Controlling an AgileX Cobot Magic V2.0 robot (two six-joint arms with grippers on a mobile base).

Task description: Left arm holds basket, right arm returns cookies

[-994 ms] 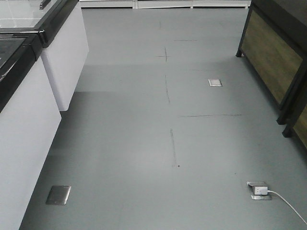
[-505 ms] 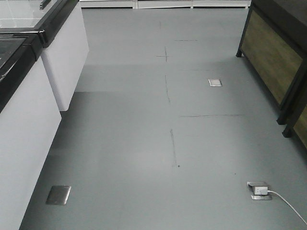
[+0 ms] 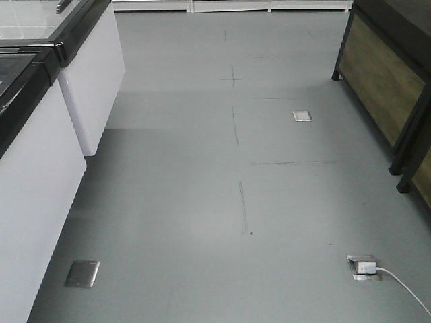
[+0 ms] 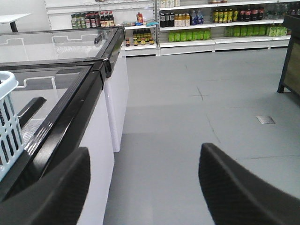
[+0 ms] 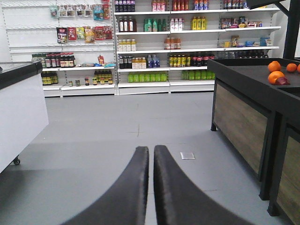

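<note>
Left hand point(image 4: 143, 159) spread wide, empty; basket point(image 4: 7, 122) at its 9 o'clock, nearest this arm. Right hand point(image 5: 151, 154) pinched together, holding nothing; cookies unseen.

Legible text: none.
Labels on shelf bottles point(image 5: 145, 77) and hanging packets point(image 5: 71, 33) too small and blurred to read, both wrist views.
</note>
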